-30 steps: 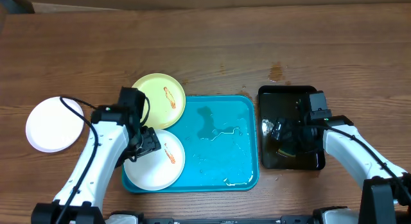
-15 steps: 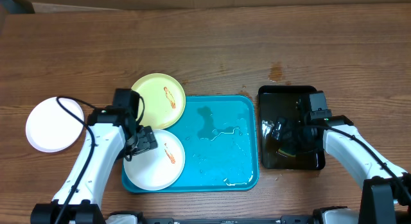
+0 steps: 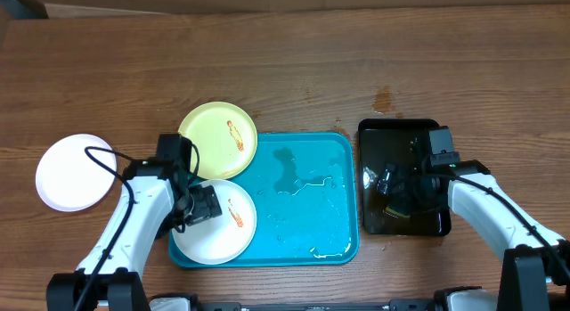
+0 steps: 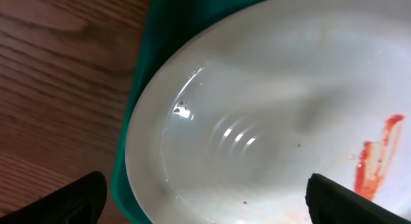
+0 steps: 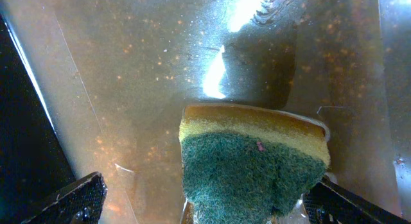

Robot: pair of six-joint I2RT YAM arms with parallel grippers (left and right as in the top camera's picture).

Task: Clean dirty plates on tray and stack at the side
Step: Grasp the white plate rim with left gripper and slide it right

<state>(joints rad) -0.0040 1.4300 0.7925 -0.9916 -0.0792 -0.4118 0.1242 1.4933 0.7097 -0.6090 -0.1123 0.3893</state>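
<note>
The turquoise tray lies mid-table. A white plate with an orange-red smear sits in its front left corner. A yellow-green plate with a smear overlaps the tray's back left corner. A clean-looking white plate lies on the table at the left. My left gripper is open over the smeared white plate's left rim; in the left wrist view the plate and tray edge lie between the spread jaws. My right gripper is open in the black tray, its jaws around a green-and-yellow sponge.
The black tray stands right of the turquoise tray and holds brownish water. Water puddles lie on the turquoise tray's floor. A dark stain marks the wooden table behind the black tray.
My left arm has shifted slightly toward the front, its gripper staying over the smeared white plate's left rim. The right arm has not moved.
</note>
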